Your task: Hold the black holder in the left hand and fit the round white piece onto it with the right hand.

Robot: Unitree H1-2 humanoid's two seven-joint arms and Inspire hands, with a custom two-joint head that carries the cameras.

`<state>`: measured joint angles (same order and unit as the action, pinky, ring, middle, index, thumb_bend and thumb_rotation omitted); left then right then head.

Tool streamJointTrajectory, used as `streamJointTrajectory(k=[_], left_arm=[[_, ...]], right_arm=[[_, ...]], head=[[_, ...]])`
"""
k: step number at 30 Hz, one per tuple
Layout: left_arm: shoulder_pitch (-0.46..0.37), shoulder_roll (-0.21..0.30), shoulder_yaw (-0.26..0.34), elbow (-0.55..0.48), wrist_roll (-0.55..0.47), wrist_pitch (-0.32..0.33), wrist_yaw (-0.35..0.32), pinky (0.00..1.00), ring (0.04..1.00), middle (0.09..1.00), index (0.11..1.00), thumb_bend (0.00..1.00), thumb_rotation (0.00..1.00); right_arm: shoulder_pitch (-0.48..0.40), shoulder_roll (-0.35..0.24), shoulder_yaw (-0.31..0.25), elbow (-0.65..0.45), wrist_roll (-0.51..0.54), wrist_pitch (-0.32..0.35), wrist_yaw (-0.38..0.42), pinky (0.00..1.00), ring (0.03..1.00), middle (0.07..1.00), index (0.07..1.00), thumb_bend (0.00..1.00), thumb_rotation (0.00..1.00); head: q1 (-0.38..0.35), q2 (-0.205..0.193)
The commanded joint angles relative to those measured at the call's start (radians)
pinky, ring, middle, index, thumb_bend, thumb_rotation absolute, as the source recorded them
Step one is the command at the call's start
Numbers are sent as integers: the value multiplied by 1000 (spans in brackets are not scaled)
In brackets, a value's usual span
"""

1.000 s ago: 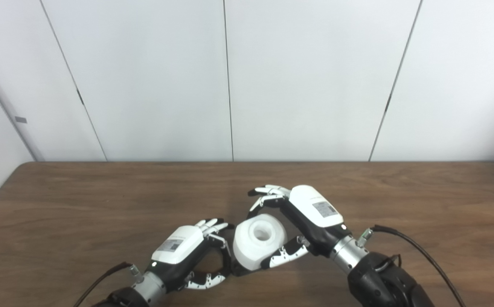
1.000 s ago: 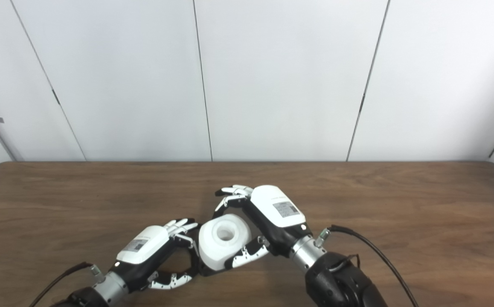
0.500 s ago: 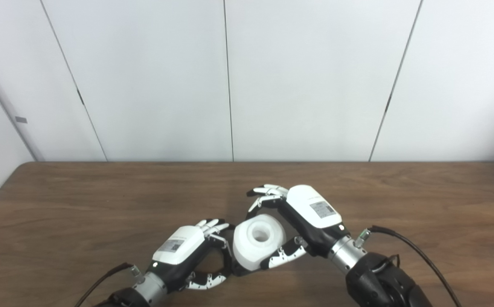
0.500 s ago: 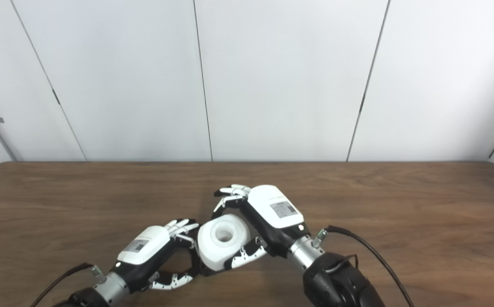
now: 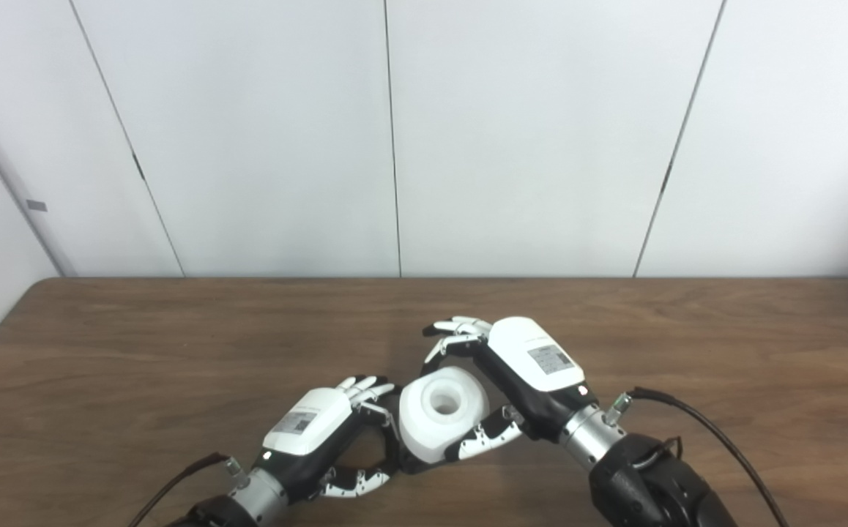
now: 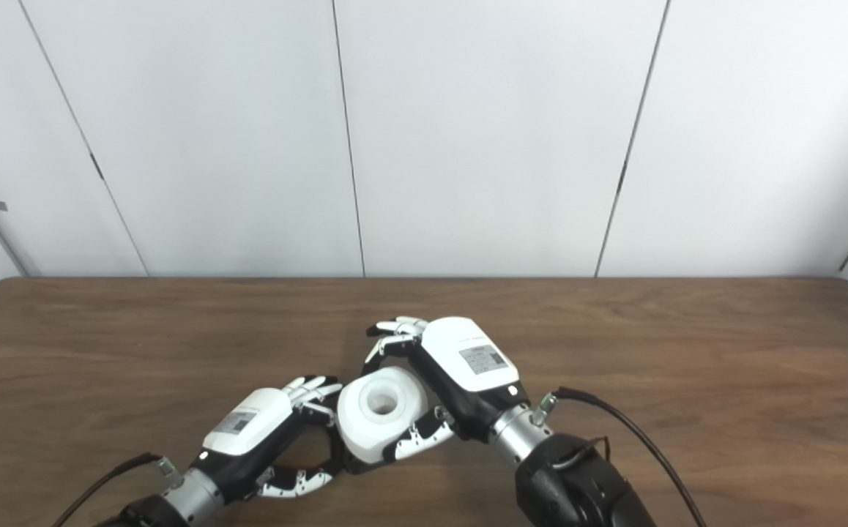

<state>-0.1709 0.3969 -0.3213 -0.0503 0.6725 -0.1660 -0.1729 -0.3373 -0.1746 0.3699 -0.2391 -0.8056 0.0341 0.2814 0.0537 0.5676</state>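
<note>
The round white piece (image 5: 439,413), with a hole in its top, sits low over the middle of the table between my two hands. My right hand (image 5: 534,366) is shut on it, with the fingers arched over its far side and the thumb (image 5: 484,438) pressed on its near right. Only a dark sliver of the black holder (image 5: 406,462) shows, under the piece's lower left edge. My left hand (image 5: 314,424) curls around the holder from the left. How the piece sits on the holder is hidden.
The brown wooden table (image 5: 138,344) stretches wide to both sides, with white wall panels behind its far edge. A black cable (image 5: 717,432) loops off my right wrist over the table at the right.
My right hand and the white piece have drifted slightly left, closer against the left hand. The left hand has barely moved.
</note>
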Motion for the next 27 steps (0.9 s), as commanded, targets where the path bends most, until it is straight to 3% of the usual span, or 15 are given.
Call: streamJointTrajectory(k=[1,13,27], left_arm=[[-7,-4,-11,-7,10,-5,-12,1000,971,919,483,513,51],[-8,-5,-11,-10,9,-5,-15,1000,969,919,483,513,51],[-11,-7,-12,1,10,-18,-2,1000,963,917,483,514,50]], right_arm=[[-29,6,5,-24,-1,-1,11,698,866,843,482,502,146],[-30,1,5,-23,-6,18,34,685,873,850,482,501,146],[-32,-11,15,-19,-3,44,69,736,892,861,483,501,146]], head=[[1,0],[2,0],[4,0]])
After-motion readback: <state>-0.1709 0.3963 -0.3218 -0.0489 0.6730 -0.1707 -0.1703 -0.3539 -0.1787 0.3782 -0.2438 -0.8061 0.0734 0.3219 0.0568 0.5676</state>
